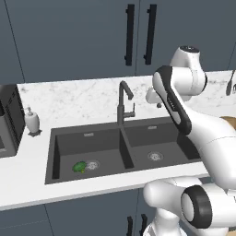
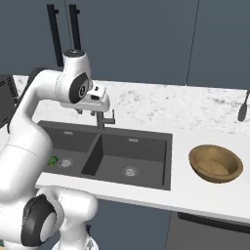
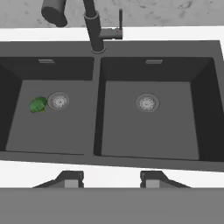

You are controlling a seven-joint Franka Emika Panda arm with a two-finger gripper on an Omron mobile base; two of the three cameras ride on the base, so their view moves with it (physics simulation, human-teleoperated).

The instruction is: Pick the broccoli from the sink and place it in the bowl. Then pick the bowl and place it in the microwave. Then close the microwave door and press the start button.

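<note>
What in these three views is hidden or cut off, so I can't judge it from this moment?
- Microwave: left base view, cut by the left edge; door position unclear.
- Bowl: left base view, mostly behind the arm; whole in the right base view.
- Broccoli: right base view, partly behind the arm.
- Gripper: hand view, only the fingertips show, apart, holding nothing.

1. The sink is seen as matt dark grey, smooth, with shiny silver metal drains.
2. The faucet is rendered in dark, faintly glossy metal.
3. The counter is finished in plain white.
4. The bowl is shown as brown grained wood.
5. The broccoli is given a bumpy green surface.
</note>
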